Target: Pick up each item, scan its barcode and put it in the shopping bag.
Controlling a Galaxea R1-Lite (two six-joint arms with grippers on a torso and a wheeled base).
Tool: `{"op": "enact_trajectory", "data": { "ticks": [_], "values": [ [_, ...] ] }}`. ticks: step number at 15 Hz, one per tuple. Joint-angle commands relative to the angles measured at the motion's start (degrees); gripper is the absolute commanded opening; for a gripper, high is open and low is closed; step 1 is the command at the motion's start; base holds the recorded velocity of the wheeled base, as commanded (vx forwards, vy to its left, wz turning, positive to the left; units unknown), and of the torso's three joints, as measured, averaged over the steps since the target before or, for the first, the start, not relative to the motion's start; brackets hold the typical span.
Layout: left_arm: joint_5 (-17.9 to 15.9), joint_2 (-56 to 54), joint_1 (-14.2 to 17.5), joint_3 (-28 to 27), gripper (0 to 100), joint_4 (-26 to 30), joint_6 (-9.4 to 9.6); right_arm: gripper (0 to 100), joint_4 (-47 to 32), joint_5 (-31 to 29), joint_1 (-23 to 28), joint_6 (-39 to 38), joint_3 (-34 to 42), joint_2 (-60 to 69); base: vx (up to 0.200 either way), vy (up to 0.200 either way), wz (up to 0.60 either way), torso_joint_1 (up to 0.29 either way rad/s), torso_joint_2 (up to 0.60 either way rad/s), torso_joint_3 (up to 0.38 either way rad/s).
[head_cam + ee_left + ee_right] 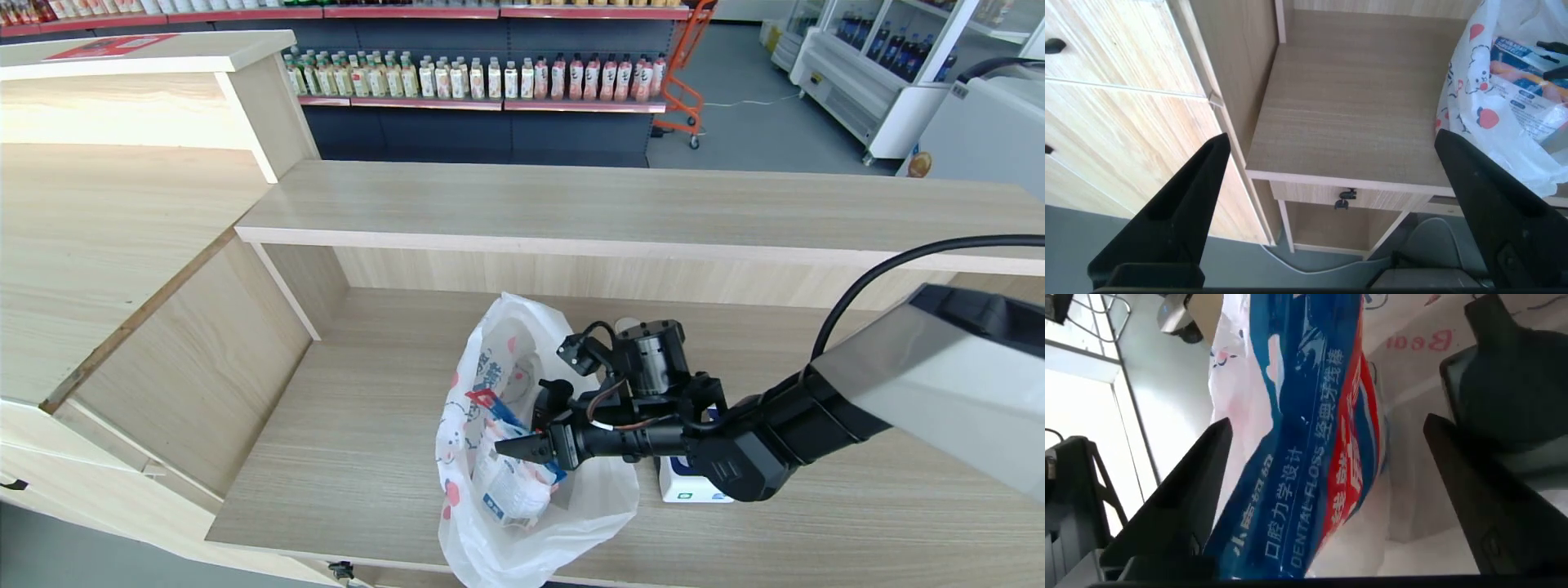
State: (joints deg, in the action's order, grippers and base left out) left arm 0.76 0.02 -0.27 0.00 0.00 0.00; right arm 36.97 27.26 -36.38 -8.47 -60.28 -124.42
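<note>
Right gripper — fingers spread apart, clamping nothing, in the mouth of the shopping bag. A blue-and-red dental floss pack lies between the fingers, inside the bag. The bag stands at the front edge of the counter. Left gripper — released, beyond the counter's front-left corner.

One shopping bag, one blue-and-red packet, one white box

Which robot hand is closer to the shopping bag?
Right. The right gripper is at the mouth of the shopping bag; the left gripper hangs apart, past the front edge of the counter.
</note>
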Motion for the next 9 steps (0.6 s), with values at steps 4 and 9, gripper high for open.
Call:
{"op": "enact_trajectory", "data": {
  "ticks": [4,9],
  "values": [
    [0.04,-0.02,0.0,0.0,100,0.0,0.0,100,-0.15,0.25,1.4,-1.37,-0.1,1.72,0.0,0.0,0.0,0.0,0.0,0.0],
    [0.04,-0.02,0.0,0.0,100,0.0,0.0,100,0.03,3.5,2.19,-9.55,-0.1,4.62,0.0,0.0,0.0,0.0,0.0,0.0]
  ]
}}
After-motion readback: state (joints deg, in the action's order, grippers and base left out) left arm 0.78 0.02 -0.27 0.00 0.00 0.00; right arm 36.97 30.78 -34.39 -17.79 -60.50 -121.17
